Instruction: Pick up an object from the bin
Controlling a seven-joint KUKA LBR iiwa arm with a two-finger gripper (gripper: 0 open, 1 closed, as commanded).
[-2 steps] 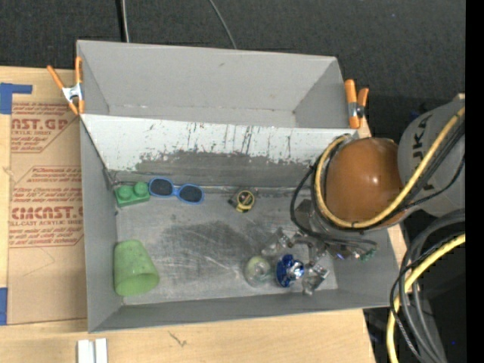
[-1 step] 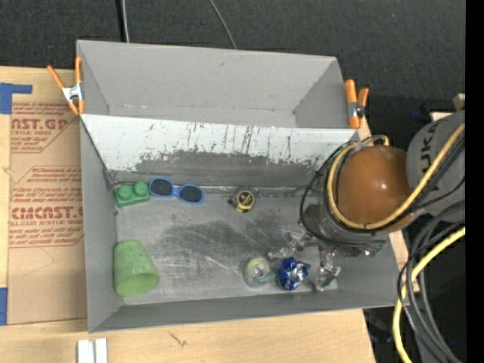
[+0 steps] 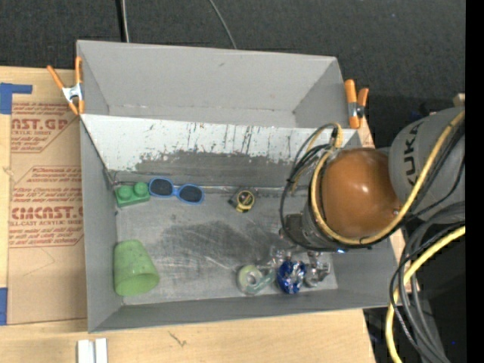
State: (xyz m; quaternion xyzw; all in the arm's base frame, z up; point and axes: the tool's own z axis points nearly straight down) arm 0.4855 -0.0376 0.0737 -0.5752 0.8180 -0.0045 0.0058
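Observation:
My gripper [image 3: 310,268] reaches down into the bin's front right corner, just under the arm's orange dome. Right against it on the left lies a small shiny blue crumpled thing [image 3: 288,277]. Whether that thing is gripped I cannot tell. A pale green ring [image 3: 253,278] lies beside the blue thing, a little further left along the front wall.
A small yellow and black round piece [image 3: 243,200] lies mid-bin near the back wall. Blue sunglasses [image 3: 175,190] and a green building brick [image 3: 131,194] lie at the back left. A green cup [image 3: 134,268] lies on its side at the front left.

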